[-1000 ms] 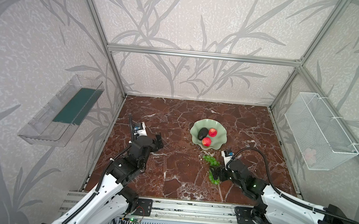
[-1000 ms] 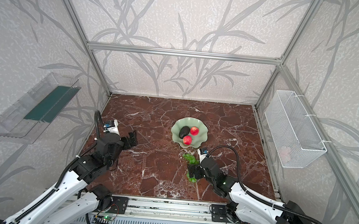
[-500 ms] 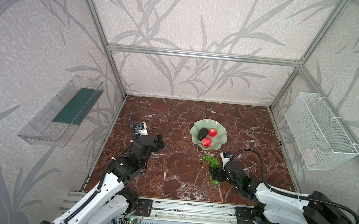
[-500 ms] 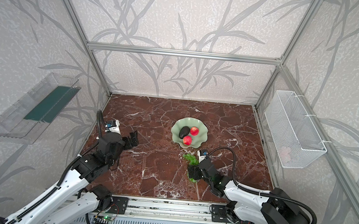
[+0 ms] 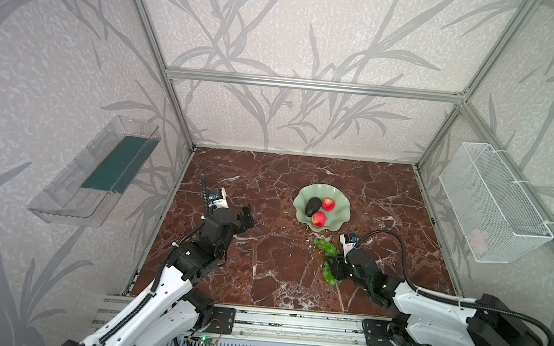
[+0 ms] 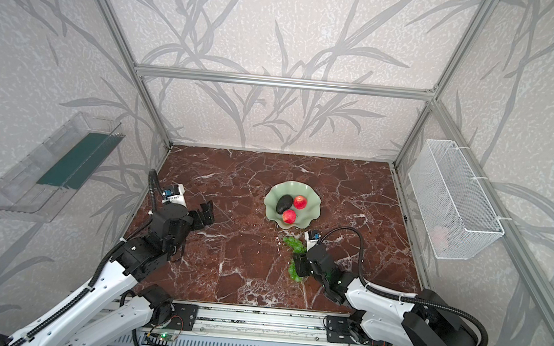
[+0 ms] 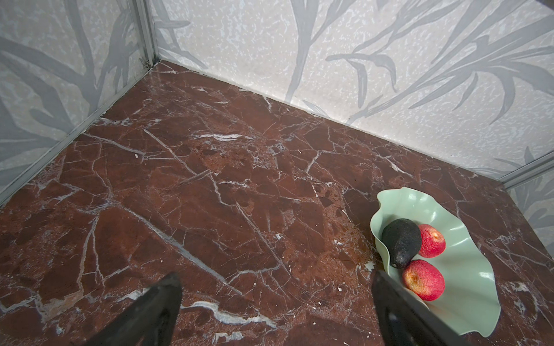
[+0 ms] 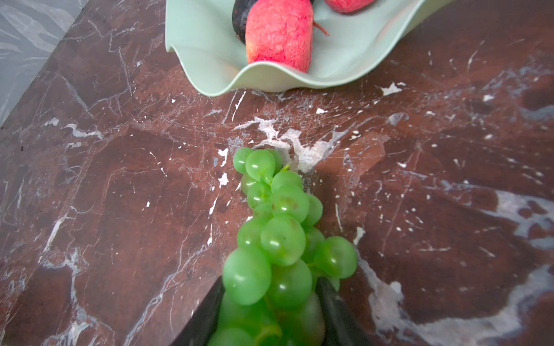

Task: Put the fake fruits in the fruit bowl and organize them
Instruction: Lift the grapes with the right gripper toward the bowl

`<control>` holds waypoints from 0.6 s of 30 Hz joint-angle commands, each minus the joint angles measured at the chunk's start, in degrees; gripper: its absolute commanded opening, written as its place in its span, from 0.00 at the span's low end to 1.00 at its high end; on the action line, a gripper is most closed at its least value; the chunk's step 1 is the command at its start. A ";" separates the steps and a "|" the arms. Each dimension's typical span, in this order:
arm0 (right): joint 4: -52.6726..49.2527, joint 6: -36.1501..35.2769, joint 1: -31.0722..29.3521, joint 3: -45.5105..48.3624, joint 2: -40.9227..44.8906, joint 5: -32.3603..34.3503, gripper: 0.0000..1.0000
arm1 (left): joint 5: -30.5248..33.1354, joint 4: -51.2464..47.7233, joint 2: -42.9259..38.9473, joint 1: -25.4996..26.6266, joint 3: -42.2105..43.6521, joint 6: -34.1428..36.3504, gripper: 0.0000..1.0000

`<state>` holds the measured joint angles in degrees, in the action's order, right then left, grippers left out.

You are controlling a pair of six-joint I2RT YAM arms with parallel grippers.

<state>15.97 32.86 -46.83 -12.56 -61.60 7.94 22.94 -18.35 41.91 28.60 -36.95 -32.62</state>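
Clearly the task is near its end, with one fruit left to bring in. Far left, the clear tray [image 5: 97, 172] hangs on the wall, out of play; next, the left tool [image 5: 247, 216] hovers over the desk [image 5: 268, 180], jaws spread wide and released, grasping nothing, well apart from every fruit. Right of it, near the middle, sits the fruit bowl [image 5: 339, 210]; inside lie the avocado [image 5: 312, 206] and the two red-yellow fruits [image 5: 328, 204] [image 5: 318, 219], bunched together toward its left half, so the right half looks bare. Just in front of the bowl, the grapes [image 8: 278, 233] lie stretched along the desk, their far end near the wavy rim but not touching it. The right tool [image 5: 335, 269] is low over them, its fingers [image 8: 329, 302] pressed in from either side of the bunch; I read that as clenched on the grapes, though whether the bunch has left the desk I cannot tell. Far right, the wire basket [image 5: 491, 206] on the wall plays no part.

The step in hand is the pick of the grapes. The next move probably calls for a lift high enough that the dangling ends clear the raised rim; then a short carry forward, a drop onto the bare side, and a release.
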 commanded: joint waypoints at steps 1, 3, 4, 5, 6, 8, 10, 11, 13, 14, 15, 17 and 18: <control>-8.18 -0.84 -0.24 -2.48 5.95 1.79 0.43 | 0.59 0.73 0.01 -0.37 1.00 -0.95 0.99; -12.83 -1.22 -0.21 -3.45 10.41 3.03 0.41 | 0.59 0.89 0.02 -0.39 1.07 -0.95 0.99; -15.08 -1.36 -0.26 -3.91 12.94 4.01 0.41 | 0.47 0.96 0.10 -0.43 1.09 -0.95 0.99; -17.01 -1.37 -0.19 -4.37 15.44 4.97 0.40 | 0.36 1.03 0.16 -0.48 1.09 -0.95 0.99; -19.17 -1.59 -0.25 -4.93 17.57 5.67 0.40 | 0.30 1.11 0.19 -0.51 1.09 -0.95 0.99; -23.55 -2.33 -0.17 -6.59 22.49 7.21 0.40 | 0.17 1.20 0.24 -0.51 1.09 -0.98 0.99; -27.15 -3.24 -0.18 -8.44 25.96 9.26 0.40 | 0.00 1.37 0.29 -0.60 1.18 -1.04 0.99; -28.78 -3.88 -0.12 -9.53 27.26 10.30 0.40 | -0.11 1.47 0.36 -0.57 1.22 -1.12 0.99; -31.18 -5.29 -0.19 -12.16 28.52 12.00 0.40 | -0.25 1.65 0.47 -0.61 1.19 -1.13 0.99; -32.22 -6.03 -0.11 -13.76 28.50 12.77 0.40 | -0.35 1.74 0.53 -0.62 1.15 -1.16 0.99; -32.89 -6.76 -0.06 -15.32 28.06 13.42 0.40 | -0.43 1.74 0.54 -0.56 1.09 -1.15 0.99; -33.93 -7.69 0.36 -18.63 26.17 14.34 0.40 | -0.46 1.70 0.43 -0.65 0.98 -1.15 0.99; -34.58 -8.02 0.83 -20.47 24.70 14.36 0.40 | -0.47 1.57 0.33 -0.72 0.92 -1.21 0.99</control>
<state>-14.06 27.46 -46.65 -28.93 -34.74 19.18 22.31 -17.47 42.39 28.29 -36.27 -32.80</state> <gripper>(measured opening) 0.400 0.987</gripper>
